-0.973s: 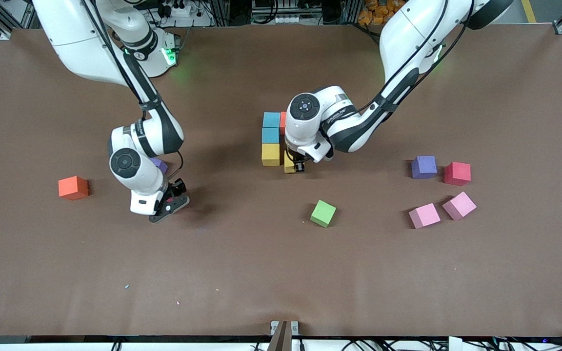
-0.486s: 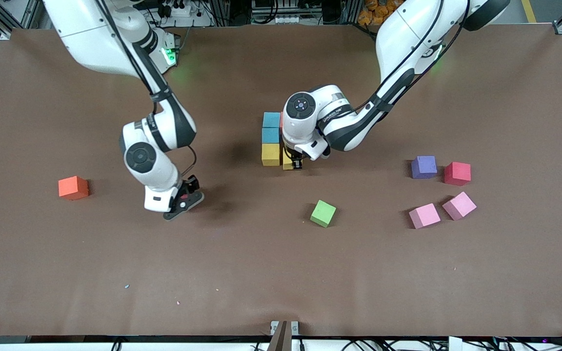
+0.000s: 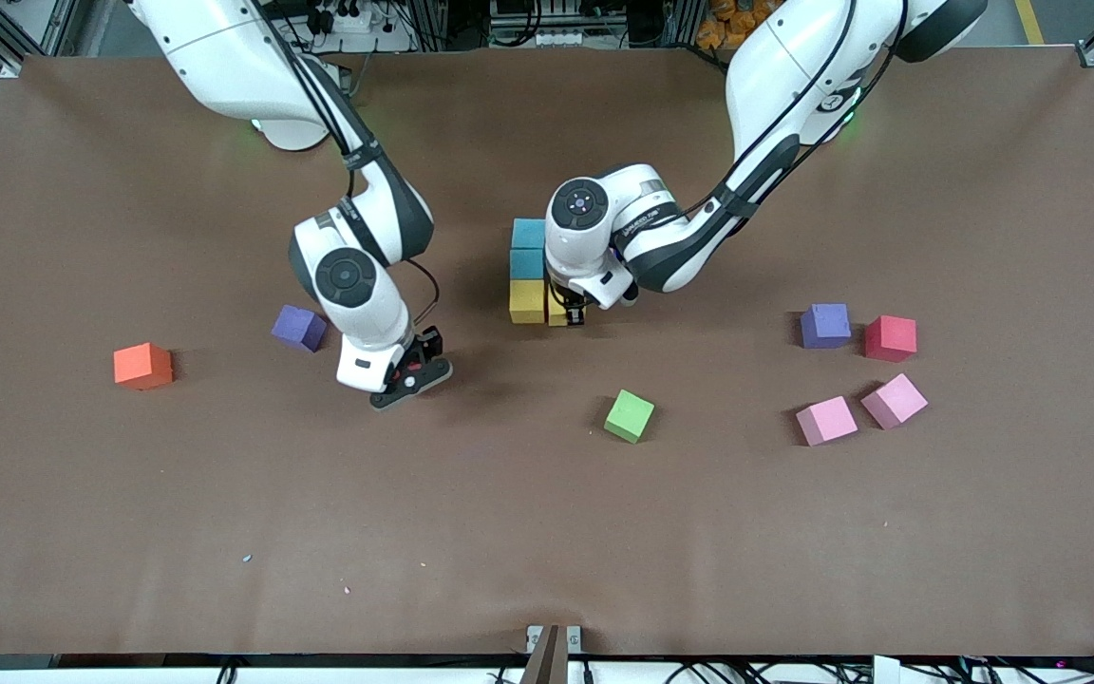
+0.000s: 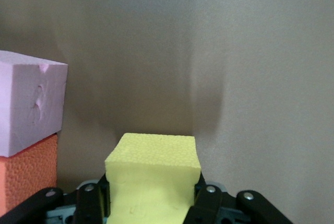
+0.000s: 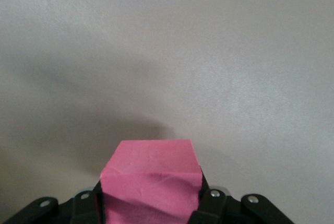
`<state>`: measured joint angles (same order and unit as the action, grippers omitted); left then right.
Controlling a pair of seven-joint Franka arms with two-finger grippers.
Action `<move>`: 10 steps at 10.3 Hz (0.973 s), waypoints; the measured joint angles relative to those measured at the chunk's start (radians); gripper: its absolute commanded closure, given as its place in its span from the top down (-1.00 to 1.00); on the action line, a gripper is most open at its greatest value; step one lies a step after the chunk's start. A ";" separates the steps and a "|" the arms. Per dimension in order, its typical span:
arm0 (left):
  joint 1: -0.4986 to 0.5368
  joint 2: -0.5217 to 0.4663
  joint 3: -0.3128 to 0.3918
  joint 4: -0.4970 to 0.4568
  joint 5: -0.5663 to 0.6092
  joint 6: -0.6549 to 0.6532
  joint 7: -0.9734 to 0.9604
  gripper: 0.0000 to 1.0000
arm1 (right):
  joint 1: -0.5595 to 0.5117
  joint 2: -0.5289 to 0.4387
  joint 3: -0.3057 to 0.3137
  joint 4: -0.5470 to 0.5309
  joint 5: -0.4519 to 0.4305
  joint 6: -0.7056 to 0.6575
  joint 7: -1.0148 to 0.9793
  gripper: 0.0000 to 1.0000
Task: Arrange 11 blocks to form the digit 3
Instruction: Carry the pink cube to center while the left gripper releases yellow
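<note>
Yellow matte foam cube (image 4: 154,169), clamped in your left pincer (image 3: 574,316) beside the stacked teal cubes (image 3: 528,248), looked light and squashy, like the pink foam cube (image 5: 150,182) your right pincer (image 3: 402,377) squeezed above the surface (image 3: 547,532).

Even overhead light, soft shadows

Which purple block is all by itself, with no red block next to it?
The purple block toward the right arm's end of the table, between the orange block and the right arm. The other purple block sits beside a red block.
</note>
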<state>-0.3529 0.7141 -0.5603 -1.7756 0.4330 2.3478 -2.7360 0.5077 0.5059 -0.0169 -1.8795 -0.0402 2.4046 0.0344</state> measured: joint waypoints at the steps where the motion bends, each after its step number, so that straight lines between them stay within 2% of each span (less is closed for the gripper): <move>1: -0.001 0.001 0.000 0.000 0.000 0.000 0.000 -1.00 | 0.000 0.000 -0.001 0.005 0.007 0.000 0.008 -0.74; 4: -0.002 0.004 0.000 0.000 0.000 -0.001 -0.001 -1.00 | 0.000 0.000 0.000 0.017 0.066 -0.005 0.013 -0.74; 7: -0.003 0.010 0.000 0.001 0.000 -0.001 -0.007 -1.00 | -0.001 0.000 -0.005 0.031 0.076 -0.075 0.028 -0.74; 10: -0.003 0.011 0.000 0.002 -0.001 -0.001 -0.010 -1.00 | -0.004 0.000 -0.007 0.051 0.076 -0.089 0.031 -0.74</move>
<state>-0.3557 0.7248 -0.5601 -1.7737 0.4316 2.3469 -2.7456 0.5038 0.5058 -0.0239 -1.8285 0.0361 2.3157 0.0656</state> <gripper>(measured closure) 0.449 0.388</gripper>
